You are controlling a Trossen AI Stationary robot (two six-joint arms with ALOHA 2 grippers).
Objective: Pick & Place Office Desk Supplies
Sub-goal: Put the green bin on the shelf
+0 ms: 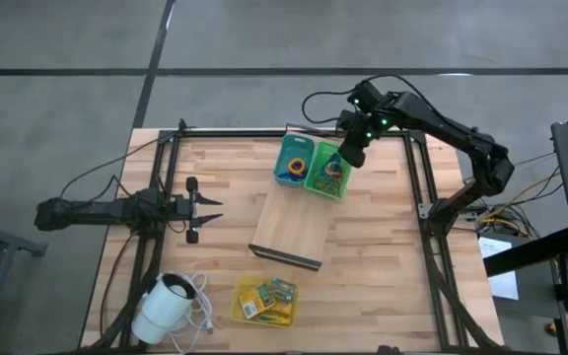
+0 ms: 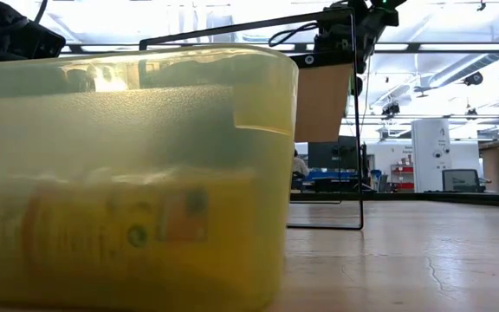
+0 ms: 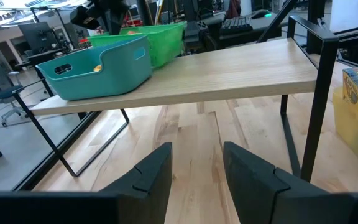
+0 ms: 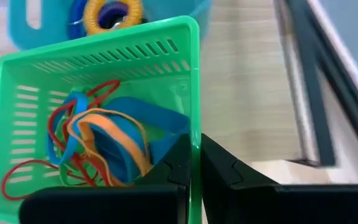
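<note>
A green slotted basket (image 1: 328,173) (image 4: 104,74) holding red, blue, orange and green rubber bands (image 4: 98,143) stands on the far end of a raised pale wooden board (image 1: 294,232). Right beside it is a teal bin (image 1: 294,160) (image 3: 98,68) with yellow and blue rings (image 4: 112,12). My right gripper (image 1: 351,153) (image 4: 196,165) is at the basket's far right corner, shut on its wall. My left gripper (image 1: 210,209) (image 3: 197,168) waits open at the table's left, level, touching nothing. My right gripper pinches the green basket's far wall just below its rim (image 4: 195,127), near the right-hand corner. One finger is inside the basket and one outside, and they come from above pointing down. In the left wrist view the basket (image 3: 157,37) appears to rest upright on the board.
A yellow bin (image 1: 264,301) (image 2: 128,173) of small coloured packets sits near the table's near edge. A white round corded device (image 1: 166,306) lies at the near left. The board stands on thin black wire legs (image 3: 309,118), and black frame rails run along the table's sides.
</note>
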